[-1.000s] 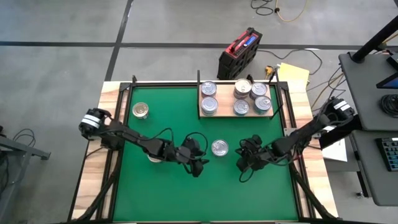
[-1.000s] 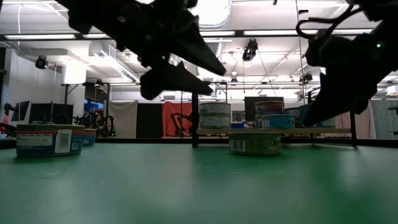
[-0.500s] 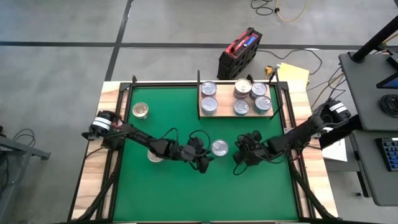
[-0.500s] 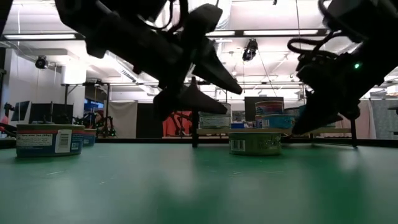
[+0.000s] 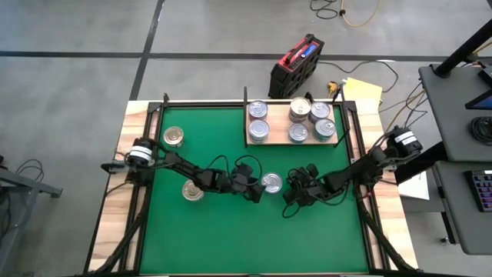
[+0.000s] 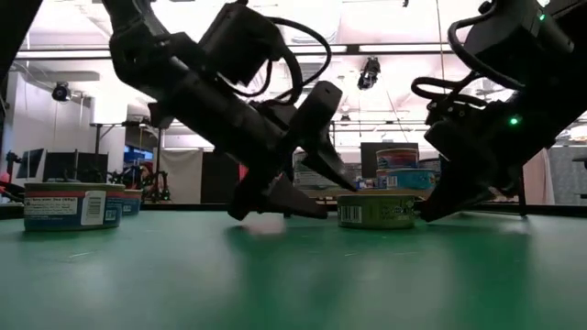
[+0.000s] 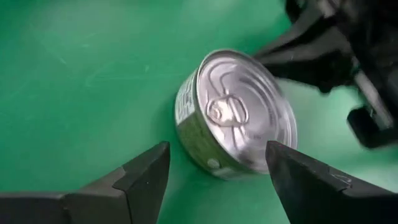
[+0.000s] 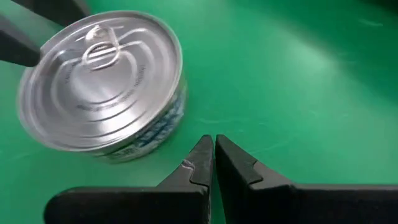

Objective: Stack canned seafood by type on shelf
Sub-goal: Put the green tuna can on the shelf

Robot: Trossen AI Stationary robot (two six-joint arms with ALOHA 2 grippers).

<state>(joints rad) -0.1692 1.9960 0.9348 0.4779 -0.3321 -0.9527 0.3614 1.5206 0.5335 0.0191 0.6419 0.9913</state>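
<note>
Two pincers close on a lone seafood tin at mid-mat. The left gripper (image 5: 257, 192), its fingers spread narrower than the tin, sits low on the green mat (image 5: 207, 238) at the tin's nine o'clock, seemingly lined up to take it by the sides. In the left wrist view the two dark fingertips (image 7: 140, 177) flank the silver-lidded tin (image 7: 239, 112) without touching it, the pull-tab facing up.

The right gripper (image 5: 290, 198), its fingers pressed together and holding nothing, rests just beside the same tin at its three o'clock. That placement reads as a brace, a closed tip set against the far side so the tin does not slide as the other arm takes it; whether it actually touches the wall cannot be told.

Farther out, two more tins wait on the mat: a gold-lidded tin (image 5: 174, 137) at ten o'clock near the mat's corner, and a silver one (image 5: 192, 191) at nine o'clock, partly under the left arm.

The pale wooden shelf (image 5: 293, 142) lies at twelve o'clock along the mat's far edge, carrying seven or more tins in two rows, at least one spot stacked two high. By that count the sorting looks well advanced, with three tins not yet shelved.
</note>
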